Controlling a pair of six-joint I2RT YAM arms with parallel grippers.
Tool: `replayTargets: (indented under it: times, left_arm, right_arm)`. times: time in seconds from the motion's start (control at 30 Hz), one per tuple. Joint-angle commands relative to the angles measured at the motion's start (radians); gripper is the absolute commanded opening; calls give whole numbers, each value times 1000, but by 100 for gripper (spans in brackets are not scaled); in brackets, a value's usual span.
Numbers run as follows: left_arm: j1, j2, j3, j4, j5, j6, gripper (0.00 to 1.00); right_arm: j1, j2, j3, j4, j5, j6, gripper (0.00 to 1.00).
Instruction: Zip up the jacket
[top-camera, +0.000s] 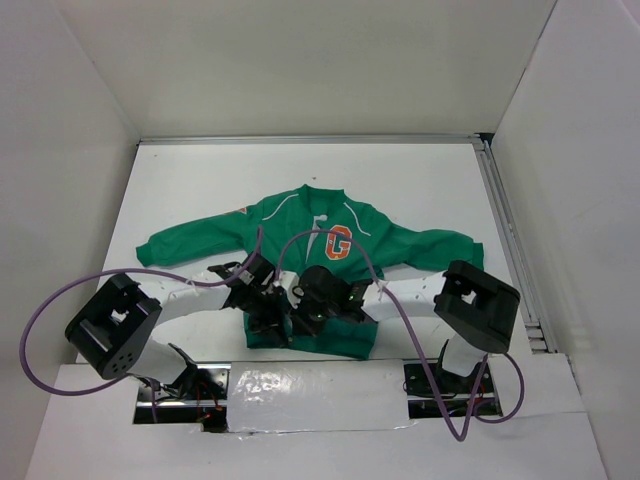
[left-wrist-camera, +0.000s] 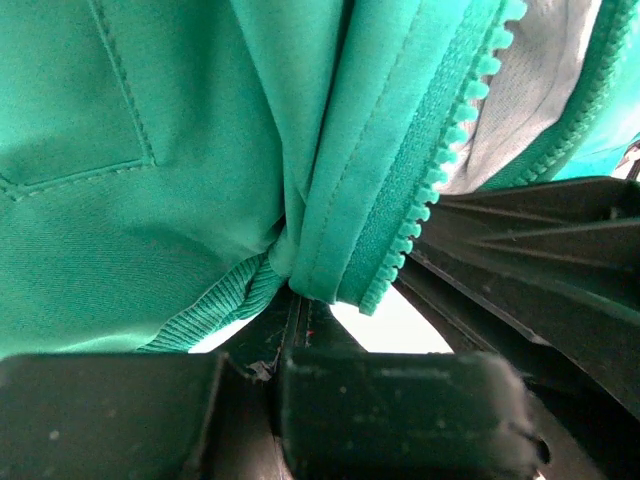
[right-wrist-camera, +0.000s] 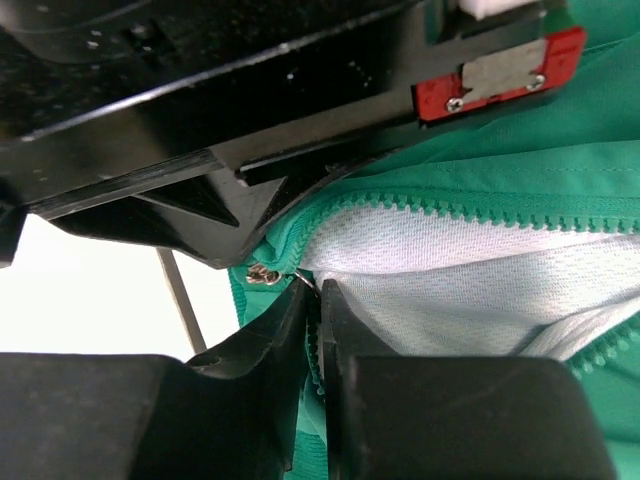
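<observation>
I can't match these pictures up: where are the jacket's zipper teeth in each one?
Top external: not discernible on the jacket.
Left wrist: zipper teeth run diagonally, upper right to centre.
Right wrist: zipper teeth cross the right side, above centre.
Shared by both wrist views: white lining beside the teeth.

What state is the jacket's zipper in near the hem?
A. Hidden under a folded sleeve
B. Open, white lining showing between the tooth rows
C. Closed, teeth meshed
B: in the right wrist view, the tooth rows of the jacket stand apart, with white mesh lining bare between them.
</observation>
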Motion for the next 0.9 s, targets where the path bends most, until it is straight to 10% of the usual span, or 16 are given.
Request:
replayTargets:
  times: [0.0, 0.5, 0.7, 0.87]
  left_arm:
    - [1, 15, 21, 0, -37, 30, 0]
    - [1, -11, 18, -6, -27, 38, 0]
    - [1, -20, 10, -8, -35, 41, 0]
    - [1, -4, 13, 1, -27, 42, 0]
  right_arm:
    - [10, -66, -9, 76, 24, 22, 16]
    - [35, -99, 1, 101, -9, 1, 13]
    - [42, -115, -23, 43, 122, -17, 44]
    - [44, -103, -18, 9, 131, -39, 48]
